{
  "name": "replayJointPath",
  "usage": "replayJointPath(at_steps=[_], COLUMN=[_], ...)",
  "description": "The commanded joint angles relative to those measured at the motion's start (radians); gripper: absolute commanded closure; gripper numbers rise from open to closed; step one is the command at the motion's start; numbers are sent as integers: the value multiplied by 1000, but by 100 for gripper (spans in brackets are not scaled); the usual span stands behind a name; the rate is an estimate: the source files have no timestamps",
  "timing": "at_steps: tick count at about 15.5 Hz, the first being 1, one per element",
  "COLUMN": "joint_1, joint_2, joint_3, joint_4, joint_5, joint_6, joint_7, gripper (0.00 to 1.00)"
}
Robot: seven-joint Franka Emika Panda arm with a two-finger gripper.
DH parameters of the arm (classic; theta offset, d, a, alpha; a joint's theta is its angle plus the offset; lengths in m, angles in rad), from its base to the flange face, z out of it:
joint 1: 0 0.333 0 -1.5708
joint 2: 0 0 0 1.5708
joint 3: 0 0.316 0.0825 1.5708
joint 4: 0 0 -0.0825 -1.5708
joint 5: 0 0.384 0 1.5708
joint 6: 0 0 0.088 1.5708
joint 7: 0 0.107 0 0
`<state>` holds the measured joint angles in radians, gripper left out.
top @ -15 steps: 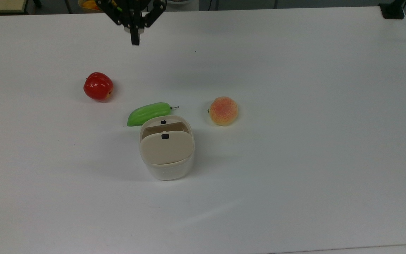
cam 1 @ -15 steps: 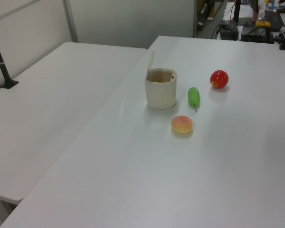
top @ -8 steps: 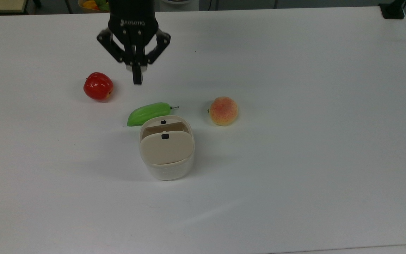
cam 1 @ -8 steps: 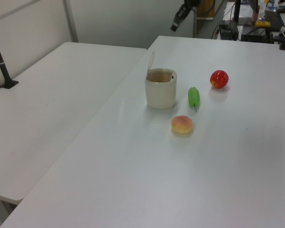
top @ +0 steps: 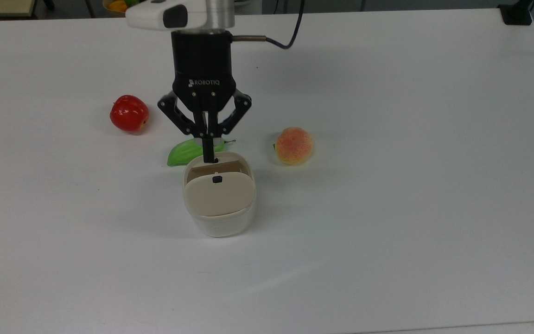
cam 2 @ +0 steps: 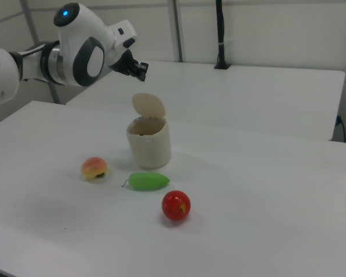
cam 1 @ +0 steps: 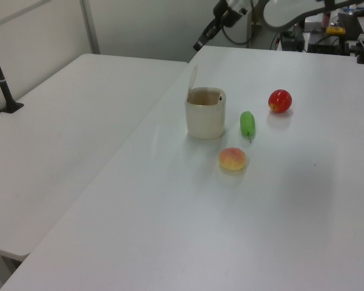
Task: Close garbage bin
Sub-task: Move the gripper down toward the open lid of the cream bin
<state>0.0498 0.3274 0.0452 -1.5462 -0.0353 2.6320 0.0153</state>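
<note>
While the garbage bin [cam 2: 149, 141] stands mid-table [top: 387, 232] with its lid [cam 2: 148, 105] raised upright, the gripper [cam 2: 139, 69], jaws pinched together and empty, is seen held above and apart from the lid, so a downward push on it is judged next.

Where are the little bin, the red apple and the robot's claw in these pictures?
garbage bin [cam 2: 150, 144], right view, on its cream front wall.
red apple [top: 129, 113], top view, middle of the fruit.
gripper [top: 208, 155], top view, at the tips of its shut fingers.
</note>
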Motion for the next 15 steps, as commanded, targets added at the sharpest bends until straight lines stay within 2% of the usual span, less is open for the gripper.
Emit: replayJointPath(at_steps=[1, 15], joint_1=[16, 18], joint_2=[39, 82], joint_3=[-7, -7], joint_4=[18, 12], joint_5=[15, 12], joint_6=[66, 103], joint_7=[11, 2], gripper=[100, 100])
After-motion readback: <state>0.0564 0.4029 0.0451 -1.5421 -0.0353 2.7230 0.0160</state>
